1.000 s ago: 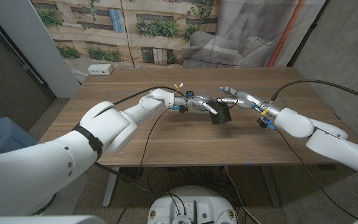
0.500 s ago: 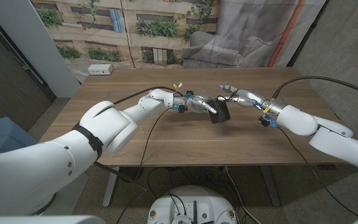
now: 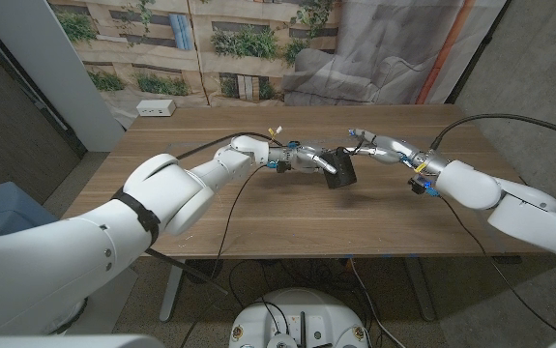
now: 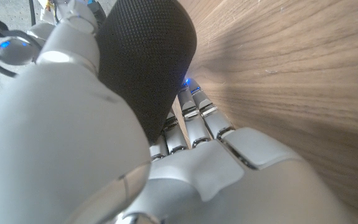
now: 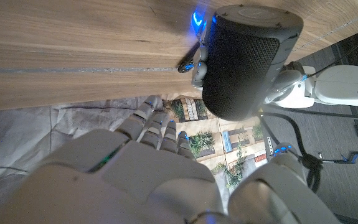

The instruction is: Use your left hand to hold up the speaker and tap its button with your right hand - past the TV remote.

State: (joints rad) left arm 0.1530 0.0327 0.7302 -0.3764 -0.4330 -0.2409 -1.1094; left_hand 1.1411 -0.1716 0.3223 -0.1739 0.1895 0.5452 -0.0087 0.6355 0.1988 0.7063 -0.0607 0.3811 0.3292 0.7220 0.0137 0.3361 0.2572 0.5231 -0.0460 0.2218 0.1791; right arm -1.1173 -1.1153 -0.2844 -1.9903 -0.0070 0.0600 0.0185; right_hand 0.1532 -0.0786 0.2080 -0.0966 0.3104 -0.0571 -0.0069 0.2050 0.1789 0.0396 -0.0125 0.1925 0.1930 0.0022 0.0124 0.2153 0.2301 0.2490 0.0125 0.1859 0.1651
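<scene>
A black mesh-covered speaker (image 3: 341, 168) is gripped by my left hand (image 3: 308, 161) near the middle of the table and held tilted just above the wood. The left wrist view has the speaker (image 4: 146, 59) against my left hand (image 4: 91, 155), whose fingers wrap its side. My right hand (image 3: 376, 146) hovers just beyond and to the right of the speaker with its fingers stretched out, the speaker's cord looped over its thumb and a short gap between hand and speaker. From the right wrist, the speaker (image 5: 248, 59) hangs ahead of my right hand (image 5: 135, 171), with a blue light glowing beside it.
A small white box (image 3: 156, 108) lies at the table's far left corner. The wooden table (image 3: 258, 217) has bare wood in front of both hands. Cables run along both arms. A grey draped sheet (image 3: 374, 58) hangs behind the table.
The speaker has shifted slightly with my left hand. My right hand has drawn a little up and away from the speaker, its forearm swinging to the right.
</scene>
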